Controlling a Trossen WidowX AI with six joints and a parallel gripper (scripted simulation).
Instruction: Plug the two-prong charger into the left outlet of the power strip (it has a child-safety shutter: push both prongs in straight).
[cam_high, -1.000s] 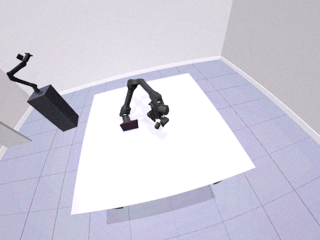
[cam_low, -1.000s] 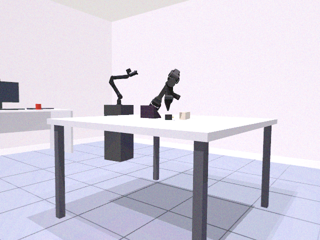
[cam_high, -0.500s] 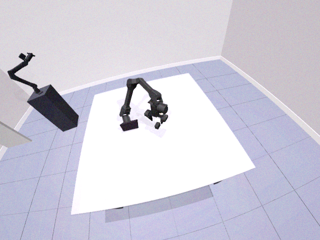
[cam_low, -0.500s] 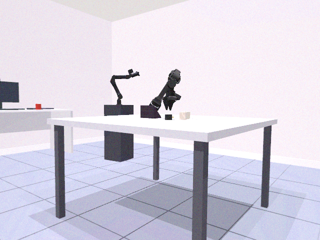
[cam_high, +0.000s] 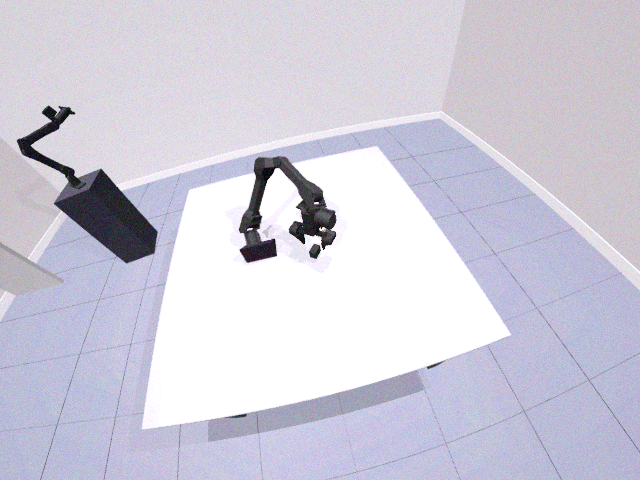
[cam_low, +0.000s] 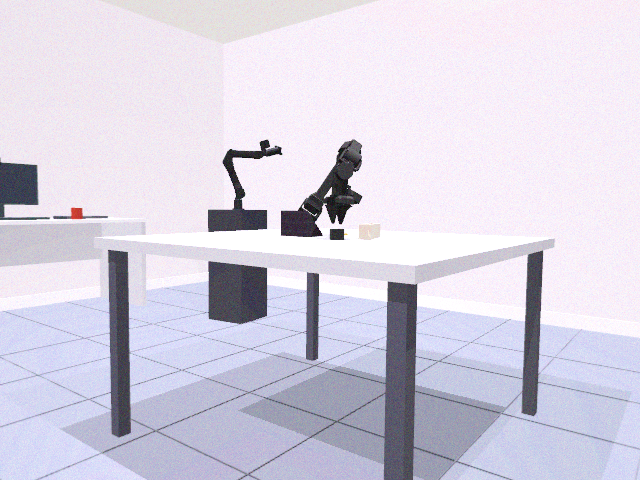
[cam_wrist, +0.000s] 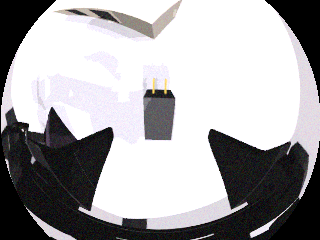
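The charger (cam_high: 314, 251) (cam_low: 337, 234) (cam_wrist: 159, 119) is a dark block lying on the white table (cam_high: 310, 335) (cam_low: 465, 250). Its two yellow prongs (cam_wrist: 159, 86) point toward the top of the wrist view. My gripper (cam_high: 313, 243) (cam_low: 337, 222) (cam_wrist: 162, 134) is open and empty, fingertips pointing down above the charger. In the wrist view the charger appears between the two fingers, untouched. The beige power strip (cam_low: 369, 231) (cam_wrist: 142, 26) stands beyond the prongs, cut off by the top of the wrist view; dark patches show on its face. I cannot make it out clearly in the top view.
My arm's dark base block (cam_high: 259, 250) (cam_low: 298, 223) is on the table beside the charger. A second arm stands on a dark pedestal (cam_high: 108, 217) (cam_low: 224, 289) away from the table. A side desk (cam_low: 46, 242) holds a red cube (cam_low: 76, 212) and a monitor (cam_low: 19, 183).
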